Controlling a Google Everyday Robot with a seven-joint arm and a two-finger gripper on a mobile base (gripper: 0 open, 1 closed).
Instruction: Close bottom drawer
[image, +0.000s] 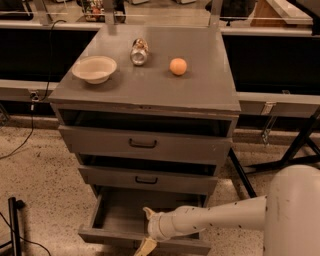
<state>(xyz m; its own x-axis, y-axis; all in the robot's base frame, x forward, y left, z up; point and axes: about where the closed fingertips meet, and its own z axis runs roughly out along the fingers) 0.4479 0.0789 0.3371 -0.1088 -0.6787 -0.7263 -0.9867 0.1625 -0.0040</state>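
The grey cabinet (150, 90) has three drawers. Its bottom drawer (107, 235) is pulled well out and its inside is bare. My white arm reaches in from the lower right. The gripper (145, 230) sits at the drawer's front panel, near its middle. One finger (148, 213) points up over the drawer's inside. The other finger (144, 247) hangs down in front of the panel. The fingers stand open, apart from each other. The bottom drawer's handle is hidden behind the gripper.
The top drawer (143, 144) and middle drawer (146, 180) also stand slightly out. On the cabinet top lie a white bowl (94, 68), a can on its side (139, 51) and an orange (178, 66). A black stand (15, 225) is at lower left, and black table legs (295, 150) are at right.
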